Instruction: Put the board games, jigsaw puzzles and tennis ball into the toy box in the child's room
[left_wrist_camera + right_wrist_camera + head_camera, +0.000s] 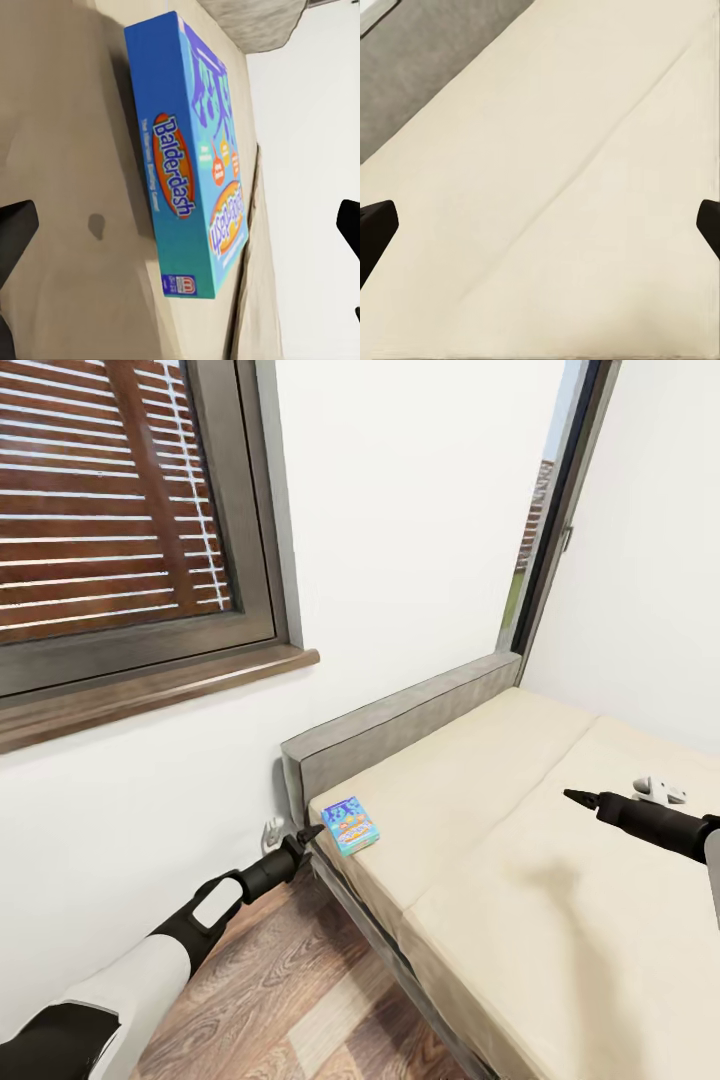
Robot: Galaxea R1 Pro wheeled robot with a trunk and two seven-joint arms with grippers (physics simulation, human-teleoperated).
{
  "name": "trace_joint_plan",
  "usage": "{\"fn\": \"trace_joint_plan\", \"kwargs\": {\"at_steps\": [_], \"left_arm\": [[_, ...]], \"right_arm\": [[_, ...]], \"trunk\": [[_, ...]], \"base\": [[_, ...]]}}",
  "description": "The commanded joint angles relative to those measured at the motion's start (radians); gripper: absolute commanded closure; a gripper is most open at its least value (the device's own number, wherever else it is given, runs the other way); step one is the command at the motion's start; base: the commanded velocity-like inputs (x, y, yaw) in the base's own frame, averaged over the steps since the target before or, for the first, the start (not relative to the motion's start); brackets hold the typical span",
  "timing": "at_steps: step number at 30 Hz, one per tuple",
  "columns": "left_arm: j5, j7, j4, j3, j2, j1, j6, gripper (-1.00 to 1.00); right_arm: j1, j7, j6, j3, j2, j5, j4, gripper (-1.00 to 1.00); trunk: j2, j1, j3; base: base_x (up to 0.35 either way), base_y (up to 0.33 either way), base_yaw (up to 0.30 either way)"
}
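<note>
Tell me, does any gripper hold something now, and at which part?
Nothing is held. The left gripper is open beside the blue Balderdash box on the bed; the right gripper is open above the mattress.

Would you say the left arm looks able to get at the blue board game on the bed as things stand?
Probably yes: the left gripper is open just beside the blue board game at the corner of the bed, with nothing between them.
</note>
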Motion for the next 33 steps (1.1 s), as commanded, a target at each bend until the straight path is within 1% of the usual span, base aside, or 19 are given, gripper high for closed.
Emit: {"fn": "trace_joint_plan", "kwargs": {"at_steps": [1, 11, 33], "left_arm": [[0.010, -0.001, 0.000, -0.004, 0.001, 0.000, 0.006, -1.00], [0.012, -0.001, 0.006, -0.004, 0.000, 0.000, 0.007, -1.00], [0.013, -0.001, 0.008, -0.004, -0.001, 0.000, 0.008, -1.00]], "right_arm": [[-0.001, 0.007, 0.004, -0.001, 0.000, 0.005, 0.000, -1.00], [0.001, 0.007, 0.005, -0.002, 0.000, 0.004, -0.002, -1.00], [0.002, 0.007, 0.004, -0.002, 0.000, 0.004, -0.003, -1.00]], "trunk": [[0.000, 0.000, -0.001], [0.000, 0.000, -0.001], [0.000, 0.000, -0.001]], "base": [[0.000, 0.000, -0.155], [0.000, 0.000, -0.074], [0.000, 0.000, -0.015]]}}
